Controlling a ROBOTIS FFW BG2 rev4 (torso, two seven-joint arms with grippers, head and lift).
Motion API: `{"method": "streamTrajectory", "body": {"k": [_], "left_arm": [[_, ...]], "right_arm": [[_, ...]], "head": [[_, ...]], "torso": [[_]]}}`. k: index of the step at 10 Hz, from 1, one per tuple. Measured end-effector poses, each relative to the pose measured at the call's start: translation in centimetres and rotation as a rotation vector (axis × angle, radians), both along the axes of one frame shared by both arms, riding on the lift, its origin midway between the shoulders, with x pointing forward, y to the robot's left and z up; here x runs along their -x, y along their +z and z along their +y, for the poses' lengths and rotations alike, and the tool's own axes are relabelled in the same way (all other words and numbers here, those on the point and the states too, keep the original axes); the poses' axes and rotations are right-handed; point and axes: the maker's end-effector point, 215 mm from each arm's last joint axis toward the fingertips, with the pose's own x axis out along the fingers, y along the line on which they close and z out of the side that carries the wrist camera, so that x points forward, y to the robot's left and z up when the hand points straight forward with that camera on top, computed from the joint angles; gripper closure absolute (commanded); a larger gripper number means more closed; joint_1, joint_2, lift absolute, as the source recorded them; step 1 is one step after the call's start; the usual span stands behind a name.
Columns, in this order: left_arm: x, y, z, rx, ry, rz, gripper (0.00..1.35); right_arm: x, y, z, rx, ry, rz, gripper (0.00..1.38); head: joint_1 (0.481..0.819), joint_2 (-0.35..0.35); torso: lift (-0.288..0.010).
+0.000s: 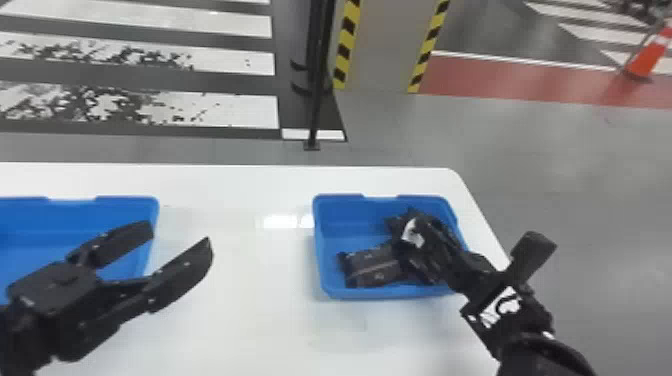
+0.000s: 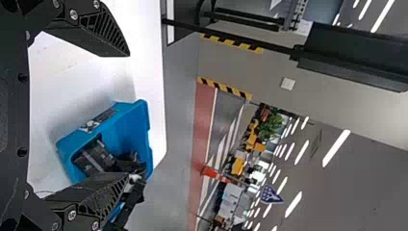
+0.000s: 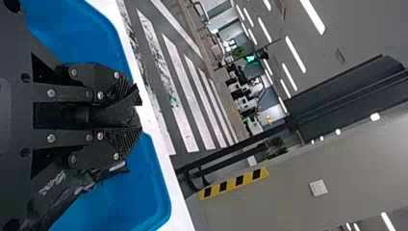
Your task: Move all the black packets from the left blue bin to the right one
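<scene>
Inspected from left to right. At far left on the white table (image 1: 240, 325), note the left blue bin (image 1: 127, 202), cut off by the edge of the head view. Over its right-hand side and the tabletop beside it, note the left gripper (image 1: 181, 239) with fingers spread wide apart and pointing away from the robot and to the right. On the floor beyond, see worn white crosswalk stripes (image 1: 240, 107), then a slim black post (image 1: 317, 85) in upright position, then a pillar edged in yellow-and-black hazard tape (image 1: 345, 50). Toward the table's right end, note the right blue bin (image 1: 320, 245) with several black packets inside: one brown-striped black packet (image 1: 372, 267) flat toward the near left part, others bunched beside it toward the right, partly overlapping. At the right part of that bin, note the right gripper (image 1: 425, 245), reaching in from the lower right; in the right wrist view, see its fingers closed on a dark packet (image 3: 110, 114), pinched between them. On the floor at far right, observe an orange traffic cone (image 1: 647, 61).
</scene>
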Motion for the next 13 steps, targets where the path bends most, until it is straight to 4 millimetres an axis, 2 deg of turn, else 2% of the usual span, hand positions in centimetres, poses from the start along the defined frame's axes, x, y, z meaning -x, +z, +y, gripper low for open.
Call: {"method": "streamTrajectory", "body": {"k": [1, 2, 3, 4, 7, 8, 9, 10, 13], "left_arm": [[0.3, 0.9, 1.0, 0.011, 0.028, -0.03, 0.17], [0.5, 1.6, 2.1, 0.018, 0.051, -0.06, 0.17], [0.9, 2.1, 2.9, 0.019, 0.071, -0.087, 0.17], [1.4, 2.8, 3.9, 0.016, 0.1, -0.122, 0.17], [3.4, 6.7, 9.2, -0.038, 0.27, -0.29, 0.17], [4.6, 7.7, 10.8, -0.066, 0.334, -0.332, 0.17], [5.9, 7.8, 11.7, -0.078, 0.384, -0.335, 0.17], [6.7, 7.3, 12.2, -0.09, 0.415, -0.323, 0.17], [8.0, 4.3, 13.3, -0.131, 0.461, -0.254, 0.18]], "right_arm": [[0.7, -0.5, -1.6, 0.005, -0.028, 0.009, 0.18], [1.8, -0.5, -3.3, 0.026, -0.056, 0.004, 0.08], [3.2, 0.2, -4.5, 0.067, -0.074, -0.012, 0.11], [4.9, 1.3, -4.7, 0.114, -0.075, -0.032, 0.11], [11.3, 6.4, -2.3, 0.26, -0.069, -0.12, 0.11], [12.9, 8.0, -0.4, 0.299, -0.039, -0.154, 0.11], [14.5, 9.9, 1.4, 0.339, -0.011, -0.193, 0.11], [16.2, 11.3, 2.3, 0.377, 0.004, -0.222, 0.11], [20.2, 12.1, 2.7, 0.436, -0.001, -0.232, 0.11]], "head": [[0.695, -0.236], [0.695, -0.247], [0.695, -0.254], [0.695, -0.26], [0.695, -0.191], [0.695, -0.145], [0.695, -0.102], [0.695, -0.09], [0.695, -0.061]], "torso": [[-0.121], [-0.121], [-0.121], [-0.121], [-0.121], [-0.121], [-0.121], [-0.121], [-0.121]]}}
